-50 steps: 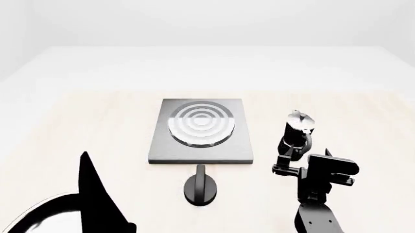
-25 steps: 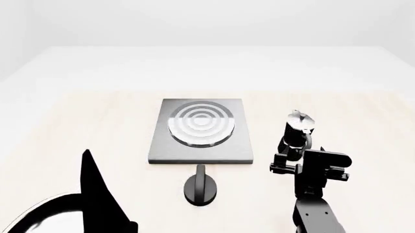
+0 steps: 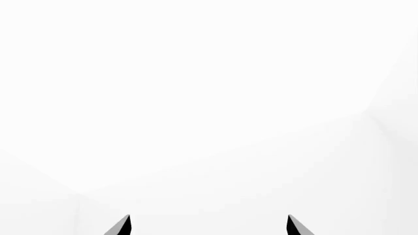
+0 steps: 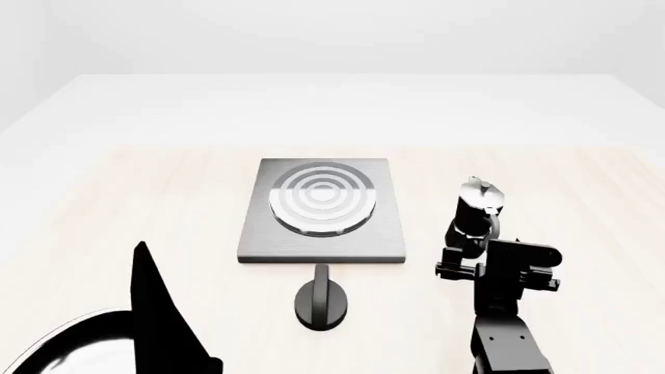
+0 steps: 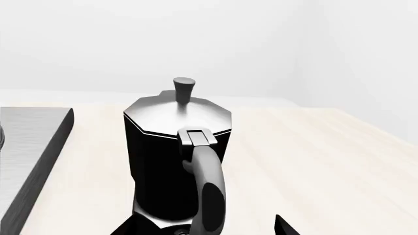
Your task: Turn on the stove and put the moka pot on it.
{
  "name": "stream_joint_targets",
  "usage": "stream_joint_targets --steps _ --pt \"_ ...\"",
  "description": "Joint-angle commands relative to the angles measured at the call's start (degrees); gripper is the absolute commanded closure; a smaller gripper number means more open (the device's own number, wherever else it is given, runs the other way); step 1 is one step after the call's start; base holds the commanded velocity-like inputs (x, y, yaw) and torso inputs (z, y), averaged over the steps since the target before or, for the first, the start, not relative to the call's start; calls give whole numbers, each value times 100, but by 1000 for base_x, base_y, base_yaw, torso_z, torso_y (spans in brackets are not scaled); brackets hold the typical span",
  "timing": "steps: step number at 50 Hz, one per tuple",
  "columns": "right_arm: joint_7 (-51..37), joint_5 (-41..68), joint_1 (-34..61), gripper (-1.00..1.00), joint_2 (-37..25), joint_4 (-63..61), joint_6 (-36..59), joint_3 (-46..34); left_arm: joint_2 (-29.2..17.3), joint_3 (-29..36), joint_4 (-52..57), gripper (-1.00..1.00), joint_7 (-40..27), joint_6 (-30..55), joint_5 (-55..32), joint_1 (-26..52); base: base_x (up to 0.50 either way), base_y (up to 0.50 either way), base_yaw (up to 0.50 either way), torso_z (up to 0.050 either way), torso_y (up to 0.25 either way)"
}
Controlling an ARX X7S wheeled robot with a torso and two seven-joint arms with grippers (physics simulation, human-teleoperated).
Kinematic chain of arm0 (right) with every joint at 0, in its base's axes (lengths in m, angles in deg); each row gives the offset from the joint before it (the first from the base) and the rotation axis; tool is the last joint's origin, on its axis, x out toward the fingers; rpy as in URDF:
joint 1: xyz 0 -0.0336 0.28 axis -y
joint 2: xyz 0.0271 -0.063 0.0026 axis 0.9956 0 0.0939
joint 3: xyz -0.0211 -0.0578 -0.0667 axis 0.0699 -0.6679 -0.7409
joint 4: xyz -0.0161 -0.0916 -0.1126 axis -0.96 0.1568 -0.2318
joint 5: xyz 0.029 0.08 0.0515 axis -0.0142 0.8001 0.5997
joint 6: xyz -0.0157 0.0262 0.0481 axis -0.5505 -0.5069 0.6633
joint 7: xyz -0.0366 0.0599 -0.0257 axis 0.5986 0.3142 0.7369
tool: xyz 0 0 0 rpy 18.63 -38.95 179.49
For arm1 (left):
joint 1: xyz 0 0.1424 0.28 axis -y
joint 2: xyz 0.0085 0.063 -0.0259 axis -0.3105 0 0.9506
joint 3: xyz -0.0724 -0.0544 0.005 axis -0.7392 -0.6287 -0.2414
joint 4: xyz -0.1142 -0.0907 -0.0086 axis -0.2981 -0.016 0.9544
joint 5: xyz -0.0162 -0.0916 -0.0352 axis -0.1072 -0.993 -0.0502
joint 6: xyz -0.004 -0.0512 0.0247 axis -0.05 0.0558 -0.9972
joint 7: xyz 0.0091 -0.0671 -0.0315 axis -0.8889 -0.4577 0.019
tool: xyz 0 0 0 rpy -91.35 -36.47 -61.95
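The moka pot (image 4: 477, 209) stands upright on the desk (image 4: 582, 202), its black handle (image 5: 207, 188) turned toward the right tool (image 4: 465, 261) just in front of it. That tool's fingertips sit apart, released, flanking the handle without gripping. Left of this tool lies the stove (image 4: 322, 209), its knob (image 4: 321, 302) nearer. The left tool (image 3: 207, 226) is spread, grasping nothing

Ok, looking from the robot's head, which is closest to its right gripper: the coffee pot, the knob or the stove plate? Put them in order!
From the right gripper:
1. Coffee pot, just beyond the gripper, its handle facing the fingers.
2. Stove plate, farther left and back; its near corner looks closer than the knob.
3. Knob, off to the gripper's left, near the table's front.
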Motion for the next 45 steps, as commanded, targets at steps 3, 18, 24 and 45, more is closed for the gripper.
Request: stream_joint_targets --steps 3,18,24,45 --pt "15 -11 240 -100 1 367 -18 8 0 44 0 -100 11 64 26 33 0 0 0 0 0" --pt "-11 -8 4 100 -24 47 -346 18 -1 89 0 -100 44 164 30 102 0 0 0 0 0" --pt "-204 63 -516 100 -236 -1602 494 -48 0 74 0 -100 37 135 10 73 0 0 0 0 0" --pt "-512 -284 -397 100 -298 -3661 1577 -517 -2 87 0 -100 20 180 -4 78 0 0 0 0 1"
